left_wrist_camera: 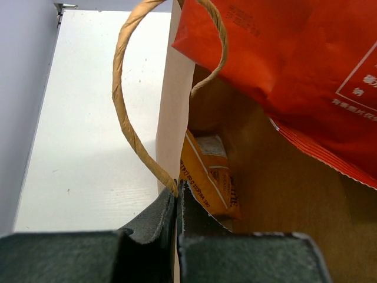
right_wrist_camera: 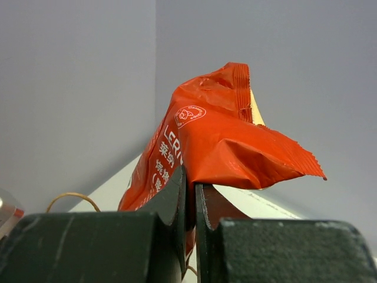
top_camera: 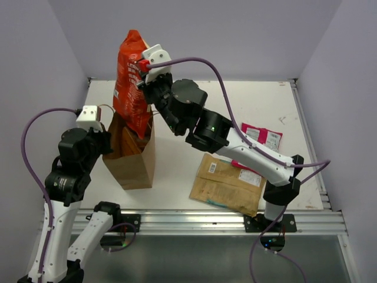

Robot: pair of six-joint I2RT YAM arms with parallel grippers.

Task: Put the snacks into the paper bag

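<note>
Over the mouth of the paper bag [top_camera: 132,162], the red packet [top_camera: 131,76] is held upright, long axis vertical, by the right hand [right_wrist_camera: 189,186]; the bag's rim is pinched by the left hand [left_wrist_camera: 177,194].

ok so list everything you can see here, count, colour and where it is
red packet: 1, red, held upright over the bag's mouth
orange packet: 1, orange, inside the bag
magenta packet: 1, magenta with white panels, flat on the table, right side
tan packet: 1, tan with white label, flat near the front edge
paper bag: 1, brown, standing at left
table: 1, white, under it all
left gripper: 1, dark, shut on the bag's rim
right gripper: 1, dark, shut on the red packet
</note>
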